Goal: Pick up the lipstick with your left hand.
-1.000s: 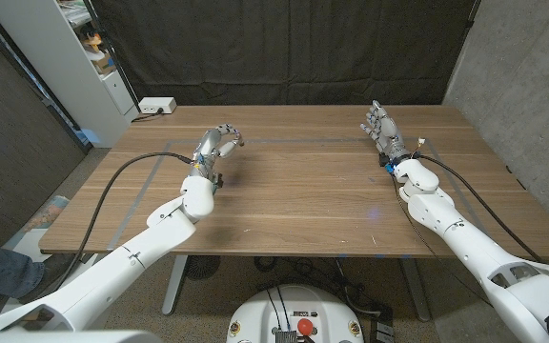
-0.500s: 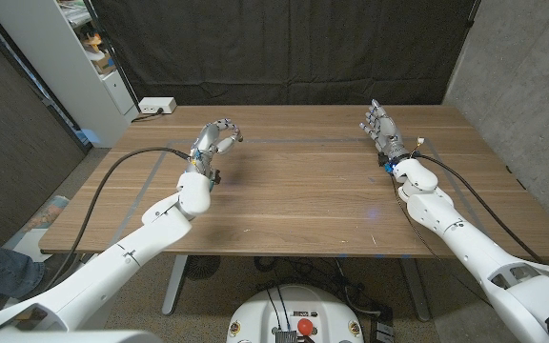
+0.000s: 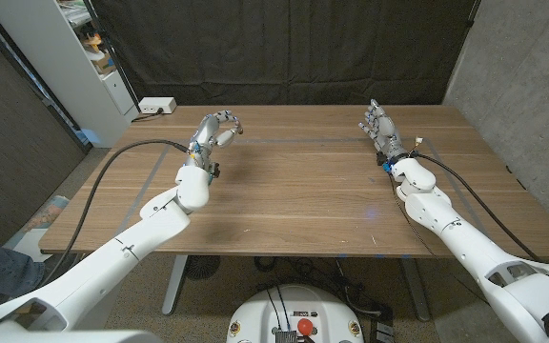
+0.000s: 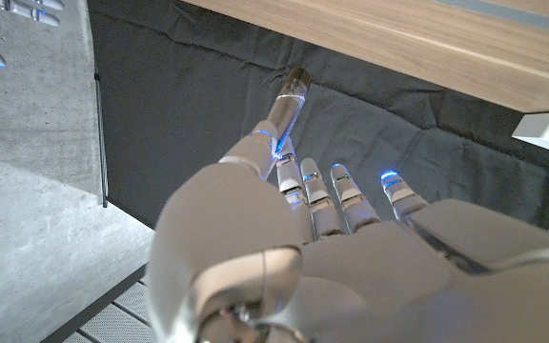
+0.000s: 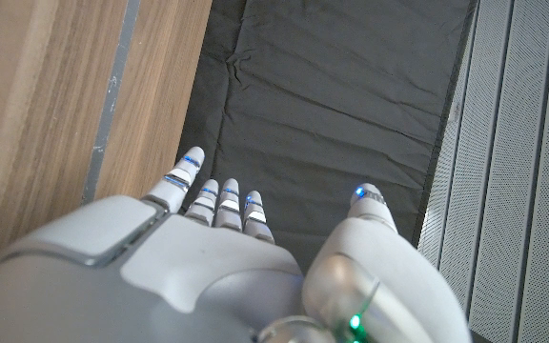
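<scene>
My left hand [image 3: 214, 134] is raised above the far left part of the wooden table [image 3: 303, 195], its fingers curled. It pinches the lipstick [image 4: 288, 97], a slim dark tube with a metallic tip that sticks out past the fingers [image 4: 324, 195]. In the head view the lipstick [image 3: 239, 130] is just a small dark tip at the fingertips. My right hand [image 3: 379, 128] stands at the far right of the table with its fingers apart and pointing level toward the curtain, holding nothing. In the right wrist view my right hand [image 5: 227, 257] has nothing in it.
A white power strip [image 3: 156, 106] lies at the table's back left corner. A white shelf unit [image 3: 79, 62] stands beyond the left edge. A black curtain [image 3: 284, 48] hangs behind the table, and a grey wall [image 3: 522, 86] is on the right.
My left hand has lifted and moved a little farther from me with the lipstick in its fingers. The right hand has stayed where it was.
</scene>
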